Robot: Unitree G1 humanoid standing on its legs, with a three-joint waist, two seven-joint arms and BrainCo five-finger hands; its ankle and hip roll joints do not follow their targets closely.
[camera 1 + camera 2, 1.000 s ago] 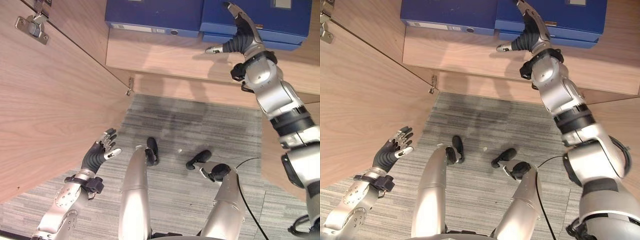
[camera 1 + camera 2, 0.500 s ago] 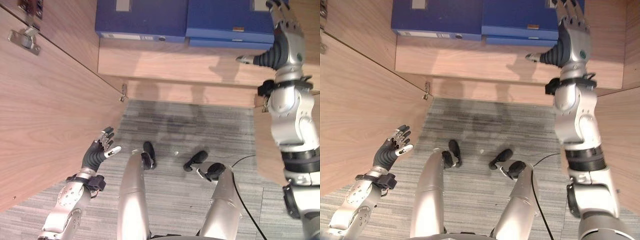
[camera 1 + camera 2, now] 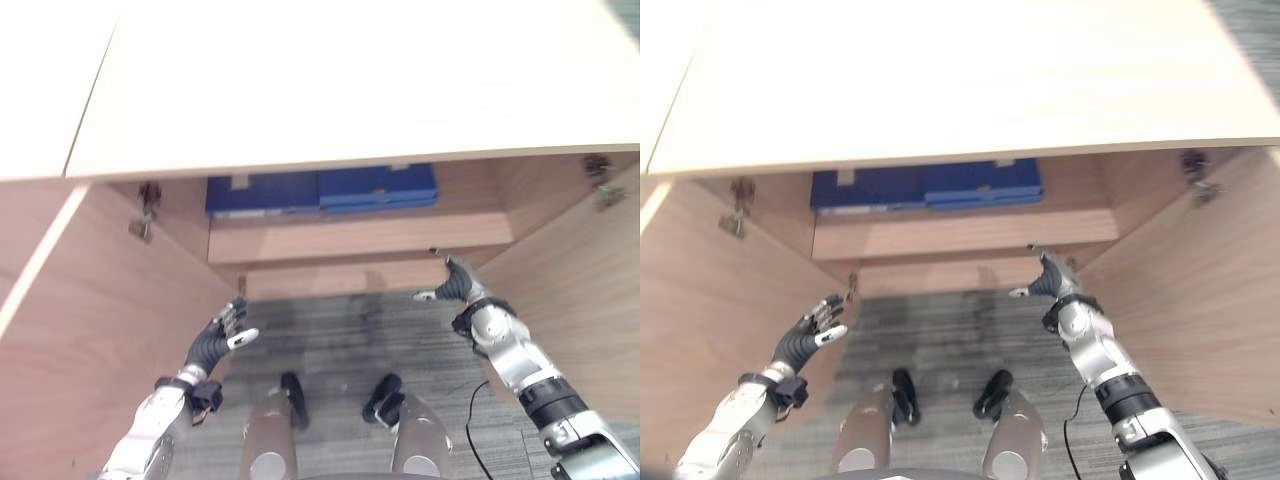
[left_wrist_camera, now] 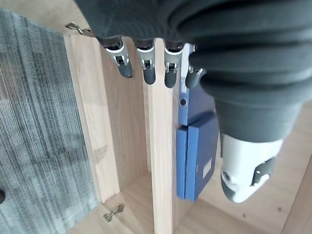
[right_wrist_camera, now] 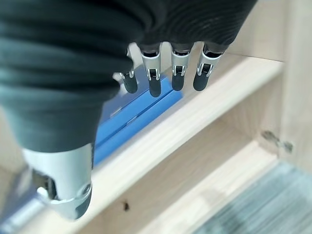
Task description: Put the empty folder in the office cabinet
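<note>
Beneath the pale wooden top of the open office cabinet (image 3: 340,90), we see dark blue flat folders (image 3: 320,190) lying side by side on the light wood shelf (image 3: 360,237), the right-hand ones stacked one on another, set far back against the rear wall. We cannot tell which of them is the empty folder the task names. Our left hand (image 3: 215,342) hangs well above the floor of grey striped carpet (image 3: 330,340), just beside the open left cabinet door (image 3: 60,320), its fingers straight and spread, holding nothing. Our right hand (image 3: 455,285) is raised before the shelf's front edge, close to the open right cabinet door (image 3: 580,300), fingers likewise extended and empty, apart from the folders; its wrist view shows the straight fingertips (image 5: 155,87) pointing toward the blue folders on the shelf. We judge the placing itself done, since the folders rest wholly inside the cabinet and neither hand carries anything. What may remain, as far as we can judge, is drawing the arms clear and perhaps closing the two doors, both of which stand wide open, metal hinges (image 3: 140,228) exposed.
</note>
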